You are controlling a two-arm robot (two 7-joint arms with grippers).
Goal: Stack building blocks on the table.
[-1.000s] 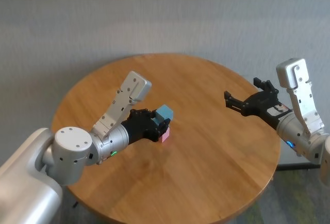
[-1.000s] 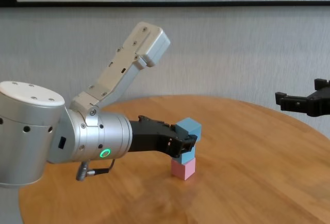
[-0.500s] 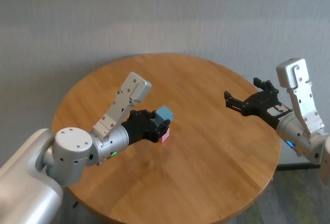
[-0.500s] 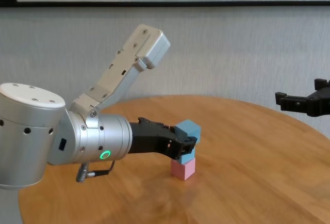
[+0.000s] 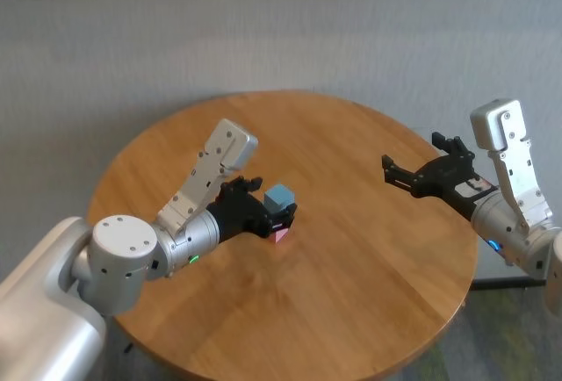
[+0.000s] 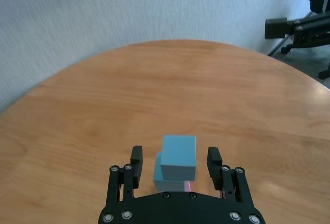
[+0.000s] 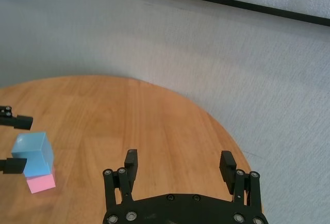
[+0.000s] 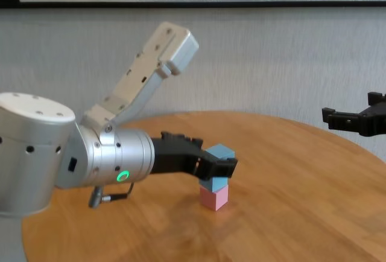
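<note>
A: Blue on blue on pink, sitting left of centre in the head view: the top block (image 5: 280,197) is resting on the second blue block (image 8: 213,185), and the pink block (image 8: 214,198) is carrying both on the table (image 5: 351,276).

B: And the left gripper (image 6: 175,163) is standing released. The wrist view is showing both fingers (image 6: 136,157) apart from the block faces, with daylight on either side.

A: So the stack is standing on its own?

B: Looking that way to me. All three are piled, so I'm judging the task close to finished.

A: Where's the danger?

B: Right there in the wrist view. The top block is sitting twisted and offset against the blue one under it, with part of it overhanging. The fingers are straddling the tower, just beside it. Any sideways drift while pulling back is risking a finger clipping a corner and tipping the top one off.

A: And the lower join?

B: In the chest view, lower centre, the blue one is looking roughly square on the pink block. I'm less worried there.

A: The other arm?

B: The right gripper (image 7: 178,166) is hanging at the right of the head view, well apart from the stack, spread wide and carrying nothing.
</note>
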